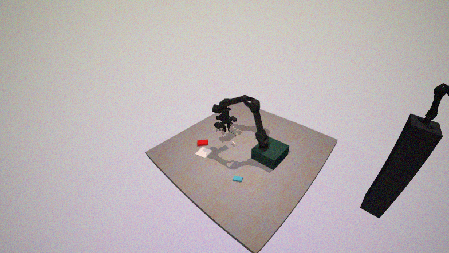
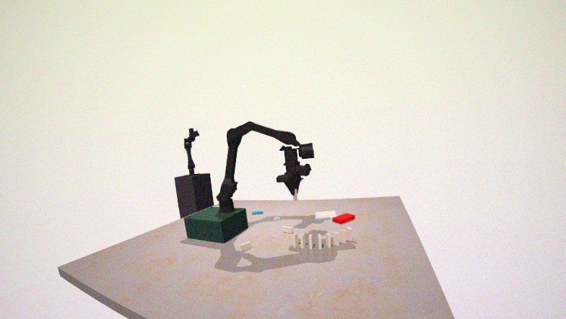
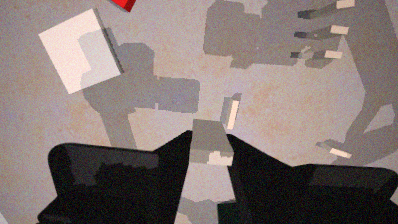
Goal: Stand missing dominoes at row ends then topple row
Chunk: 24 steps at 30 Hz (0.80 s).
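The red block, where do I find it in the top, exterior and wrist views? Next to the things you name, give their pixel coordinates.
Top: the red block [image 1: 202,142] [image 2: 344,219] [image 3: 124,4] is left of center, just above the white square.
Exterior: right of center, beside the white square.
Wrist: cut off by the upper edge, left of center.
Shared landmark: the white square [image 1: 203,152] [image 2: 325,215] [image 3: 77,52].

The black arm arches from its dark green base block [image 2: 203,227] on the counter [image 2: 356,285], its jaws [image 2: 295,194] pointing down and clamped on a pale domino [image 2: 295,195] above the surface. Below, a curved row of pale dominoes [image 2: 320,241] stands upright. Two more, one [image 2: 287,229] near the row's end and another [image 2: 245,246] nearer the base block, rest apart from it. Beyond, a red block [image 2: 344,218] lies beside a white slab [image 2: 325,214].
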Available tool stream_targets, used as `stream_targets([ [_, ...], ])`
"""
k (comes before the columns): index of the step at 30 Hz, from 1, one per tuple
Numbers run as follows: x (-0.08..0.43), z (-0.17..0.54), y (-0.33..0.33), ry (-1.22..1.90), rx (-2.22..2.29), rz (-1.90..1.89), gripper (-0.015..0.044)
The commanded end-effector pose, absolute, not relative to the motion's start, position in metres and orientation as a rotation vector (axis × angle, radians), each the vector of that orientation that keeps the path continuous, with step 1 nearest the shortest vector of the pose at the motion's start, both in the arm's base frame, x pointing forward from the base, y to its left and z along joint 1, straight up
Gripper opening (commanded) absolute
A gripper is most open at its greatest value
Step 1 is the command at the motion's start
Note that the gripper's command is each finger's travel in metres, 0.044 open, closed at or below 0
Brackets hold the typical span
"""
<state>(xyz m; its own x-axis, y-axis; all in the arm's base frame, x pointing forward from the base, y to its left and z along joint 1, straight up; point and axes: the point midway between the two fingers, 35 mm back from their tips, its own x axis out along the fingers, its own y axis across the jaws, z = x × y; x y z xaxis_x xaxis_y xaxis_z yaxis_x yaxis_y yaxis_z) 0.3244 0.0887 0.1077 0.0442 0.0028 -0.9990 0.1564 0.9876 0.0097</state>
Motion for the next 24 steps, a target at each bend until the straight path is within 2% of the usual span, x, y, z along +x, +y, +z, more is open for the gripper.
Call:
stream_targets([
  [1, 0.341, 0.108, 0.038, 1.527, 0.12, -0.124, 0.0107],
  [10, 0.353, 0.106, -0.093, 1.533, 0.081, -0.091, 0.0107],
  [17, 0.353, 0.105, -0.096, 1.533, 0.08, -0.09, 0.0107],
  [24, 0.36, 0.061, -0.098, 1.532, 0.08, -0.09, 0.0107],
])
